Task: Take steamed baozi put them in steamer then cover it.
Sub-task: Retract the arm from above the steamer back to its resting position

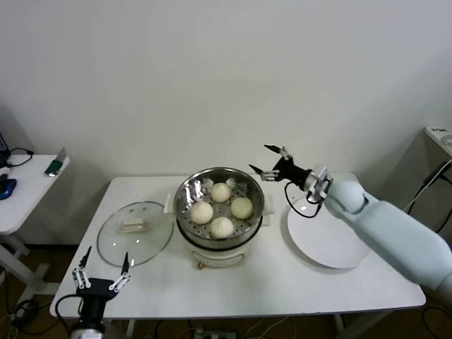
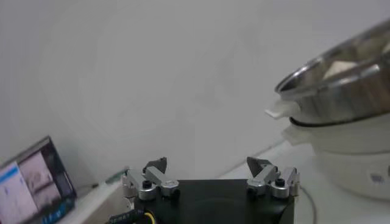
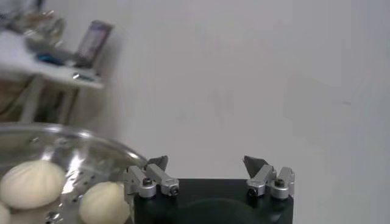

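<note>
Several cream-white baozi (image 1: 221, 192) lie in the shiny steel steamer (image 1: 185, 192) on its white pot base, at the table's middle. The steamer's rim (image 2: 323, 67) shows in the left wrist view, and three baozi (image 3: 31, 182) show in the right wrist view. The glass cover (image 1: 134, 233) with its white bar handle lies flat on the table, left of the steamer. My right gripper (image 1: 268, 159) hangs open and empty just above the steamer's right rim. My left gripper (image 1: 103, 267) stands open and empty at the table's front left edge, near the cover.
A flat white plate (image 1: 328, 240) lies right of the steamer, under my right arm. A white side table (image 1: 21, 191) with small items stands at the far left. A wall runs close behind the table.
</note>
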Motion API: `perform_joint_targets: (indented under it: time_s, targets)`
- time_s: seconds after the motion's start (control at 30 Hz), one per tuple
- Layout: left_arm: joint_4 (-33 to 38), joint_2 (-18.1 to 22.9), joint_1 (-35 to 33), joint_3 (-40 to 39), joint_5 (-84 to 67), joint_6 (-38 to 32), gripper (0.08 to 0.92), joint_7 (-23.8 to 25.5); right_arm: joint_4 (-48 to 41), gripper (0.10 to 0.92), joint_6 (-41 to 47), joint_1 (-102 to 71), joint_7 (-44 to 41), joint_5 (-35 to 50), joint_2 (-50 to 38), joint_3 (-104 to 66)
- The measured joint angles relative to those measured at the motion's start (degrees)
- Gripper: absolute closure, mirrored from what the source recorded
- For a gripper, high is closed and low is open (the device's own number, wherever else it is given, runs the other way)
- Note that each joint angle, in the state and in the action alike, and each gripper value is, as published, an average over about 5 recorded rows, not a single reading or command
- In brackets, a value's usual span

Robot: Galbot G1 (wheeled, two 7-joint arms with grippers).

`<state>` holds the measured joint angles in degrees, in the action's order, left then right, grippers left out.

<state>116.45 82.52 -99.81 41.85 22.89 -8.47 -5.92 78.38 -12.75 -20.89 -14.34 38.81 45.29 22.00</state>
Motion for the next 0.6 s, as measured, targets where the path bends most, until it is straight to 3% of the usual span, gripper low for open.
perform_joint_targets:
  time_s: [0.6]
  targets:
    - [-5.8,-5.6,6.3,-2.4,34.8,6.4,0.177,-0.4,8.3,0.203,-0.3,-35.8,2.9,-4.2,6.8,-36.4]
